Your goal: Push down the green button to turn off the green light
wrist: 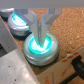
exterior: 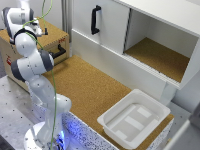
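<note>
My pale metal two-fingered claw [wrist: 40,34] nearly closed and holding nothing, tips on the glowing green dome button in its round silver housing [wrist: 41,47], lit, on the cork-topped wooden box [wrist: 67,22], a second glowing button [wrist: 19,22] just beyond.

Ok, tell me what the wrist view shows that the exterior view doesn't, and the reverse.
Only the wrist view shows the lit green button, a second lit button beyond it, and the gripper with its fingers close together just above the nearer one. Only the exterior view shows the white tray, the cabinet with its black handle and the open shelf. Both show the cork surface.
</note>
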`<action>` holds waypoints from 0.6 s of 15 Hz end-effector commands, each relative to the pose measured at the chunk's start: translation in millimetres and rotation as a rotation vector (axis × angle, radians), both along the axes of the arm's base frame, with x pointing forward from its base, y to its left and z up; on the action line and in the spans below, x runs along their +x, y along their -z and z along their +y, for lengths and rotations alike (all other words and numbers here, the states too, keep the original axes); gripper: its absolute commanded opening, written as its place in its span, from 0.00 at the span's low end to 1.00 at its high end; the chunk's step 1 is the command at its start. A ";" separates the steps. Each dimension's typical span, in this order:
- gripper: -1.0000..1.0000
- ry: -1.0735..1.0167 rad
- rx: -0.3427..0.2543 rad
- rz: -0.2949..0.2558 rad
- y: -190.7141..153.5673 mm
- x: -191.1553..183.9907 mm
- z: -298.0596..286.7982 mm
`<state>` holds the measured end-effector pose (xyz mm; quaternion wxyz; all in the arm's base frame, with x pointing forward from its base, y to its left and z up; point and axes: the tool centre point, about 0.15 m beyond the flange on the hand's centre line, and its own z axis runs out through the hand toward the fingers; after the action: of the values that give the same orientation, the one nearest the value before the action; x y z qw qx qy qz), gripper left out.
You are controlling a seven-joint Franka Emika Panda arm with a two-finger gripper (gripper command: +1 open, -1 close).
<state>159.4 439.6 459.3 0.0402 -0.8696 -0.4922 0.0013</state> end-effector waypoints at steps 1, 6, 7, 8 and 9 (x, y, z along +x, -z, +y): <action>0.00 0.002 -0.036 -0.018 34.3 -3.8 10.6; 0.00 0.004 -0.003 -0.045 3.9 -15.2 1.5; 0.00 0.002 0.004 -0.061 -7.2 -18.1 0.3; 0.00 0.003 0.014 -0.078 -19.4 -20.7 -0.6; 0.00 0.004 0.024 -0.101 -31.1 -23.0 -2.3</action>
<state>157.3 441.1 458.7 0.0406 -0.8681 -0.4947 0.0009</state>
